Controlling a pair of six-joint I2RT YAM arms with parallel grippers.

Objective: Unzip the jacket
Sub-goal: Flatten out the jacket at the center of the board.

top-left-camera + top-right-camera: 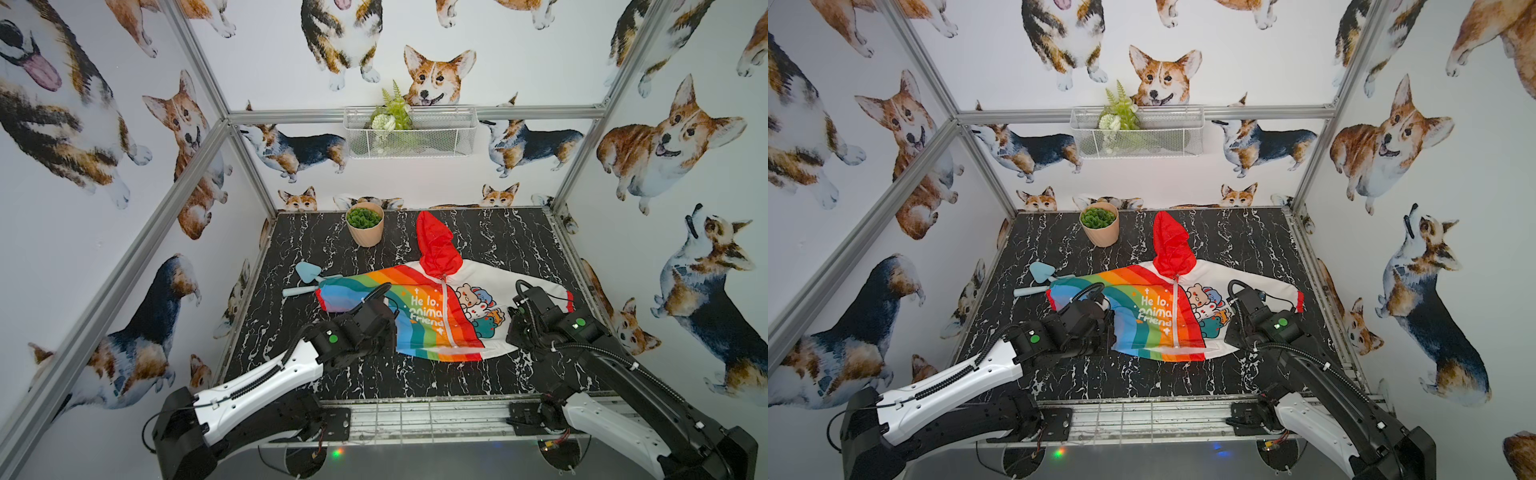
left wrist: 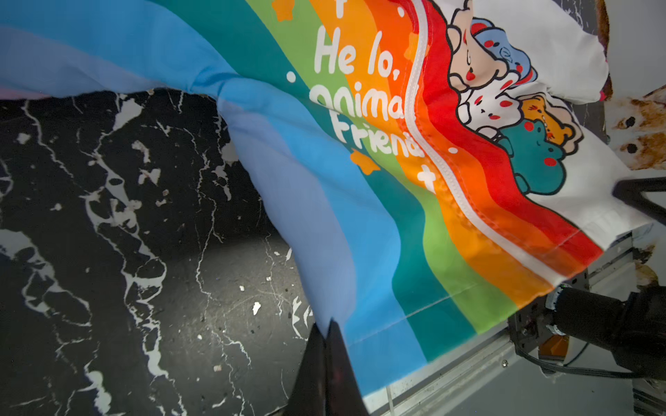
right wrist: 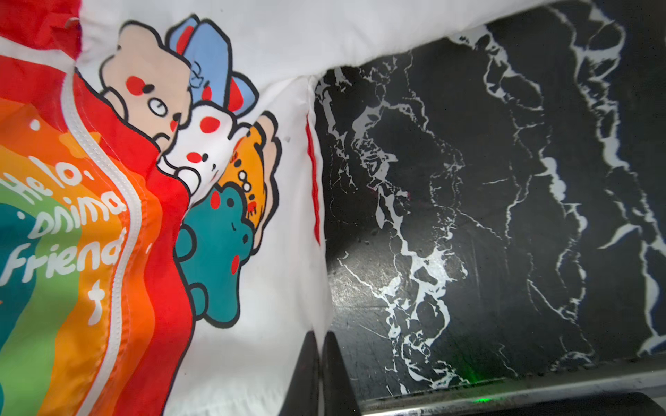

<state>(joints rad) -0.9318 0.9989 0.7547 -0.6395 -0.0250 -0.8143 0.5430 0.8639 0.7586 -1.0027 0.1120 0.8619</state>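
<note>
The jacket (image 1: 440, 316) lies in the middle of the counter (image 1: 374, 374), hood (image 1: 436, 245) at 12 o'clock and hem at 6. Its zipper (image 1: 445, 311) looks closed along its length. The left claw (image 2: 325, 336) is pinched tight on the blue edge at about 8 o'clock, and the right claw (image 3: 319, 338) likewise on the white edge at 4. Neither grips the zipper's top end by the hood. Tugging these thin edges apart could slip the fabric free or merely drag the jacket.

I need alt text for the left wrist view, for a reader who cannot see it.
The left hand, shut, pinches the blue edge of the rainbow-striped jacket over a black marbled table. Its white zipper is closed, with cartoon animals beside it.
</note>
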